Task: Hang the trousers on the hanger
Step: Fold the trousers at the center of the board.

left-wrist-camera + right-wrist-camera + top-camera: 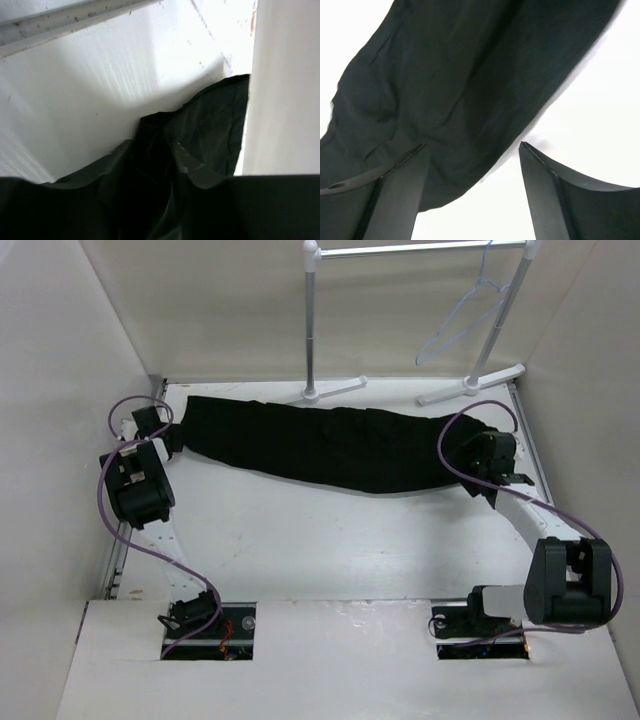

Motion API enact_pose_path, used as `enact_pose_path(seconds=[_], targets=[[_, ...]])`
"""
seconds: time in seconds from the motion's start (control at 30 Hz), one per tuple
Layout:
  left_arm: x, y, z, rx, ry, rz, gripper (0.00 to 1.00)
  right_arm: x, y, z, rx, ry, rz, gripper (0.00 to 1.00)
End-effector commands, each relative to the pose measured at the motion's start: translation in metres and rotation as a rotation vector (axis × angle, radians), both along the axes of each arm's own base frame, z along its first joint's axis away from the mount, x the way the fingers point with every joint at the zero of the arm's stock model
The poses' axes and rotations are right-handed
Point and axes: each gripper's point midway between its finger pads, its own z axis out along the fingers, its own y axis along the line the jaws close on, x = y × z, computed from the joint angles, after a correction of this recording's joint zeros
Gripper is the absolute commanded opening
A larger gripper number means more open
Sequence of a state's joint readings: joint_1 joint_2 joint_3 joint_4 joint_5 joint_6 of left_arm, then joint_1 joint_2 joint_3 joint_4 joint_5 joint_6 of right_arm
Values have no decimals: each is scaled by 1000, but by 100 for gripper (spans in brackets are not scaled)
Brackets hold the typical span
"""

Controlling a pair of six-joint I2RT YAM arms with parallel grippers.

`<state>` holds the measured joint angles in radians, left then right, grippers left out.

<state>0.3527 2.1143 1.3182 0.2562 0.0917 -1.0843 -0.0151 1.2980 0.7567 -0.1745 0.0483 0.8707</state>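
The black trousers [330, 445] lie stretched across the far half of the table, from left to right. My left gripper [152, 425] is at their left end. In the left wrist view, bunched trousers [210, 125] fill the gap of the left gripper [152, 150]; all is dark there, and whether the jaws press the cloth does not show. My right gripper [500, 475] is at the right end. There the right gripper [472, 147] stands open well above the table, one finger over the edge of the trousers [460, 75], holding nothing. The pale hanger [465, 315] hangs on the rack's rail, far right.
A white garment rack [415, 250] stands at the back, its feet [335, 390] just beyond the trousers. White walls close in on both sides; the left gripper sits near the left wall [285, 90]. Purple cables loop around both arms.
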Motion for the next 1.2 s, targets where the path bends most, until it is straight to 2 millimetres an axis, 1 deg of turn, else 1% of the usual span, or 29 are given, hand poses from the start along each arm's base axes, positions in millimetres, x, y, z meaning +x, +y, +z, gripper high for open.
enact_pose_path(seconds=[0.0,0.1,0.13,0.2,0.27,0.33,0.37,0.4,0.43,0.47,0.5,0.53,0.57,0.6,0.67,0.7,0.73,0.8,0.87,0.93,1.0,1.1,1.17], targets=[[6,-2,6,20,2,-2,26,9,-35,-7,-29,23,-112,80],[7,-2,13,34,-11,2,13,24,-55,-10,-24,30,-148,85],[7,-1,14,38,-13,3,11,29,-64,-11,-29,34,-166,85],[8,-1,23,44,-29,4,7,34,-88,-18,-28,50,-231,85],[9,-2,36,61,-51,-5,4,37,-108,-26,-15,68,-293,83],[9,1,48,89,-62,-6,1,42,-122,-37,7,89,-331,78],[8,3,54,108,-64,-3,0,47,-127,-41,13,93,-339,74],[7,5,58,126,-64,-2,0,51,-131,-45,17,97,-347,66],[3,10,63,147,-57,6,0,55,-134,-47,23,99,-352,54],[-2,15,66,165,-43,19,0,61,-138,-45,25,89,-353,40],[-9,21,69,185,-26,36,0,67,-140,-44,29,89,-350,28],[-20,29,74,207,-8,58,0,69,-142,-42,35,91,-353,18],[-31,37,81,230,3,83,0,68,-147,-40,34,95,-368,11],[-43,43,90,257,14,105,0,65,-152,-35,27,90,-384,8],[-68,53,103,313,49,150,0,57,-161,-25,18,71,-414,6],[-77,55,107,331,62,165,0,53,-163,-19,13,61,-425,6],[-92,58,112,362,82,193,0,49,-166,-14,9,50,-440,6],[-110,60,112,394,122,215,0,41,-165,-7,14,40,-458,6],[-133,58,102,406,184,242,0,34,-160,-5,29,38,-465,6],[-156,53,89,403,232,253,0,25,-153,-10,50,56,-465,6],[-183,50,77,398,278,273,0,13,-147,-16,55,70,-465,5],[-225,57,65,393,346,329,0,-6,-140,-25,52,92,-474,4],[-239,58,61,387,362,354,1,-21,-135,-32,49,106,-475,4]])
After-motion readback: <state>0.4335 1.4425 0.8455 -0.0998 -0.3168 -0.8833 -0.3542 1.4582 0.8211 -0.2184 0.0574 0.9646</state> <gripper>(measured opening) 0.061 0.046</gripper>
